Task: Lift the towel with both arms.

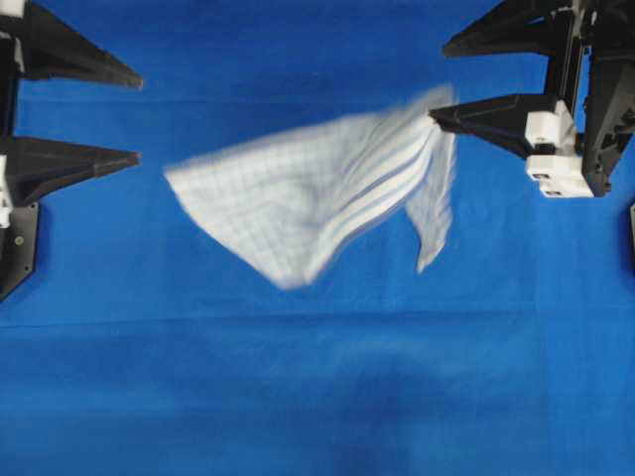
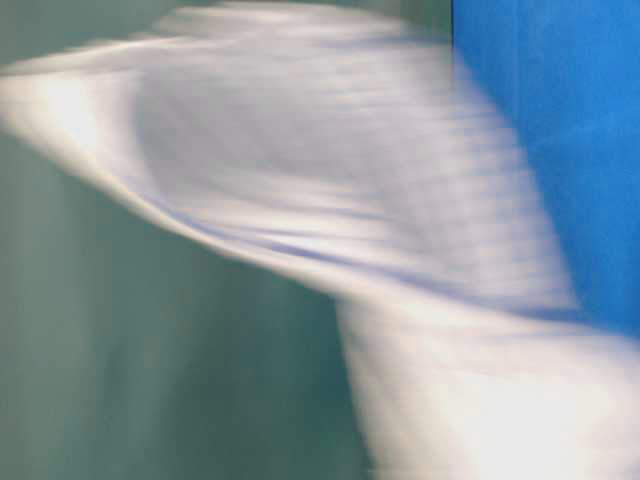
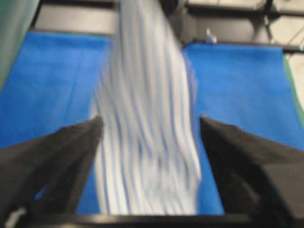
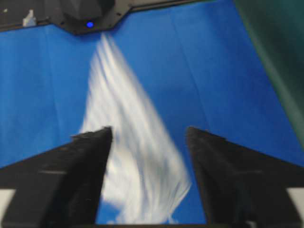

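Now the blurry towel [image 1: 317,193] hangs over the blue worktop [image 1: 317,397]; left pincer [image 1: 139,114] and right pincer [image 1: 442,81] gape wide, holding nothing.

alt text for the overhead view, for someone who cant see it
A blurred white checked towel hangs over the blue table covering, between two open black grippers, the left gripper apart from it, the right gripper touching its corner.
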